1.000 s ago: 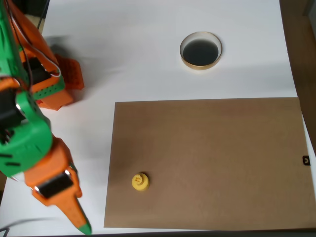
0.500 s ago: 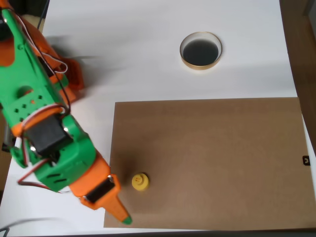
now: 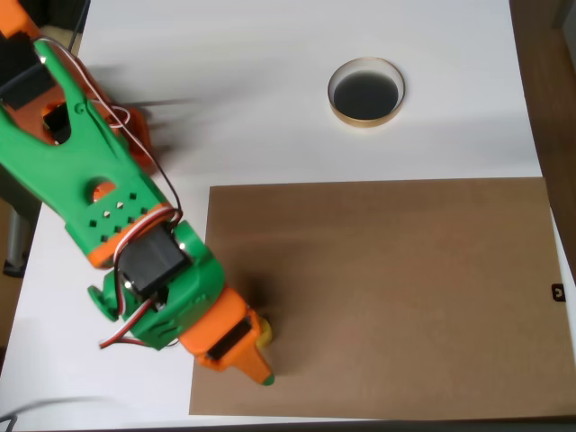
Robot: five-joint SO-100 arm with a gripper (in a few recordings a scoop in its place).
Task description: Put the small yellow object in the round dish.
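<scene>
Overhead view, and we've got the tool (image 3: 255, 360) down low over the brown sheet (image 3: 396, 297), right at its lower-left part. Orange plastic fingers with a small green tip at the bottom end, boxy orange shell above them, then a chunky green housing with a black servo block set into it. We can't tell how the jaws stand from up here; the body of the tool covers the gap.

Yellow piece (image 3: 264, 331): just a sliver of bright yellow plastic peeks out at the tool's right edge, touching it or tucked under it, we can't say which. It sits on the sheet, near that lower-left corner. Its shape is mostly hidden.

Arm (image 3: 90, 171) runs up to the top-left of the picture, flat green plastic with a row of small holes, orange joints, and thin red and white wires looping along it. Some blur around the upper part.

Dish (image 3: 365, 92) is well apart, up top on the white tabletop (image 3: 261, 81). Round, shallow, a thin tan-gold rim, dark and nearly black inside, with a dull sheen. It sits clear of the sheet.

That sheet is a flat matte rectangle, cardboard-like, smooth with crisp straight edges, lying across the lower right of the tabletop. A soft shadow falls on it just beside the tool. The tabletop is plain, smooth and white.
</scene>
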